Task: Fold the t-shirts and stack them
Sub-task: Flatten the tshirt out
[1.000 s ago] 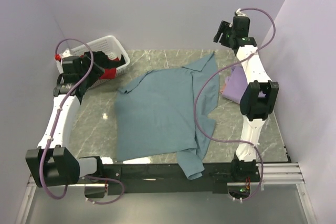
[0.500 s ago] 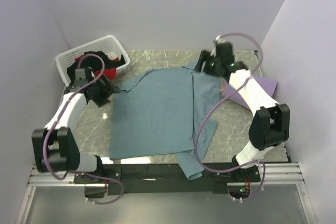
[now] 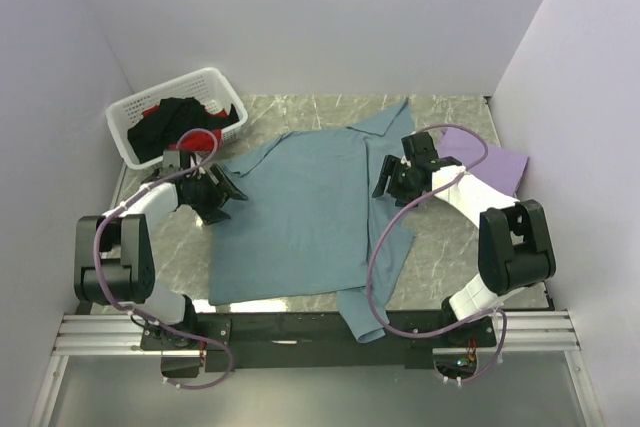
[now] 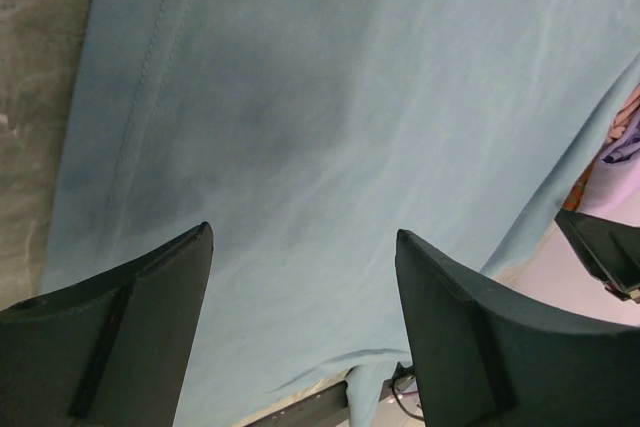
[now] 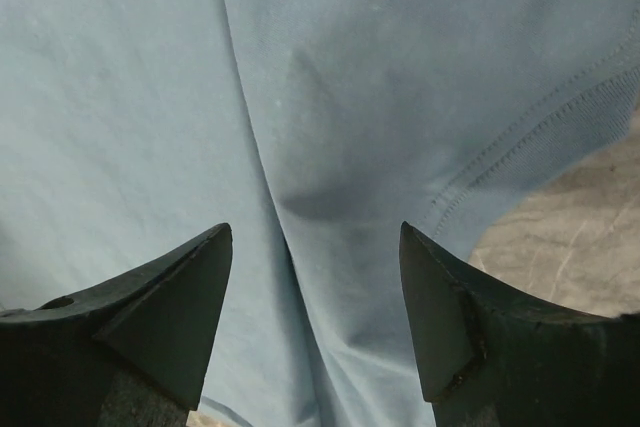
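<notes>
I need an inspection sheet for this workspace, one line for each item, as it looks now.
Surface: marble table, mostly covered by cloth.
Job's things: teal shirt spread out, one part over the near edge; purple shirt at right; black shirt and red shirt in the basket.
Clutter: nothing seen.
End effectors: left end effector and right end effector open, over the teal shirt.
Cables: purple cable loops over the shirt.
Surroundings: plain walls.

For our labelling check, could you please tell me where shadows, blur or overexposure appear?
Top external: soft, even light, the teal t-shirt sharp, no glare. Left wrist: a dark shadow on the cloth ahead of the left gripper, lower-right corner pale and blurred. Right wrist: similar shadow before the right gripper, hem stitching crisp.
</notes>
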Robot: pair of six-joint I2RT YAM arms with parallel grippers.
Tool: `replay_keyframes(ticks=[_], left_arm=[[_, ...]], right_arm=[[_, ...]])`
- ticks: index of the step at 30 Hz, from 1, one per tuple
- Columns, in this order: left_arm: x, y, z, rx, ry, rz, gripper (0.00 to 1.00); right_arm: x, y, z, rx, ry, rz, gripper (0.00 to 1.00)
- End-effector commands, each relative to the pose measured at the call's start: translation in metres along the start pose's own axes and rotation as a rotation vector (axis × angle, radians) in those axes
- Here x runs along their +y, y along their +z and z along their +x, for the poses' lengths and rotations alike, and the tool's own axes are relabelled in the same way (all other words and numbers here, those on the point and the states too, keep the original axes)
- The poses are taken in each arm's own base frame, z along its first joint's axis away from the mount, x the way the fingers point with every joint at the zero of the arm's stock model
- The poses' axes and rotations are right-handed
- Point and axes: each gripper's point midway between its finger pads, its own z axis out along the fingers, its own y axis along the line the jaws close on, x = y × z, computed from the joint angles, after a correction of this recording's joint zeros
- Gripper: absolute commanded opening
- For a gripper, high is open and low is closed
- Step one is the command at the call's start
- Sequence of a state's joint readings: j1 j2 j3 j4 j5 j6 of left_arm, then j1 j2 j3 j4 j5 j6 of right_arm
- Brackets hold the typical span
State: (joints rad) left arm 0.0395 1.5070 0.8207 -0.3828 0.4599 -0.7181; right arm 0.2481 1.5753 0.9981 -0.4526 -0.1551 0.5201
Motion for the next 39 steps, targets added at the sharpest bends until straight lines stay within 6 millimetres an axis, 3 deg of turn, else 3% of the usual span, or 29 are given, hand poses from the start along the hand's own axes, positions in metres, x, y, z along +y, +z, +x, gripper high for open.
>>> replay_keyframes(ticks=[1,8,15,19,26,30,39], left_arm=[[-0.003,0.011,-0.007,-0.021,0.006,0.038,0.79],[0.024,0.024,-0.017,-0.027,0.022,-0.061,0.79],[0.041,0.022,-0.044,-0.070,0.025,-0.145,0.79],[0.048,0.018,-0.060,-0.097,0.045,-0.198,0.80],[0.043,0.019,-0.088,-0.126,0.082,-0.224,0.79],[0.037,0.019,-0.102,-0.140,0.104,-0.226,0.79],[0.021,0.013,-0.122,-0.158,0.163,-0.222,0.79]], right_arm=[[0.005,-0.001,-0.011,-0.053,0.012,-0.023,0.74],[0.000,0.020,-0.007,0.003,0.010,-0.002,0.74],[-0.019,0.025,-0.004,0.048,0.045,0.051,0.75],[-0.030,0.021,-0.013,0.047,0.064,0.088,0.75],[-0.048,0.021,-0.040,0.056,0.046,0.172,0.75],[-0.047,0.025,-0.061,0.053,0.037,0.186,0.75],[-0.050,0.039,-0.077,0.082,0.037,0.214,0.74]])
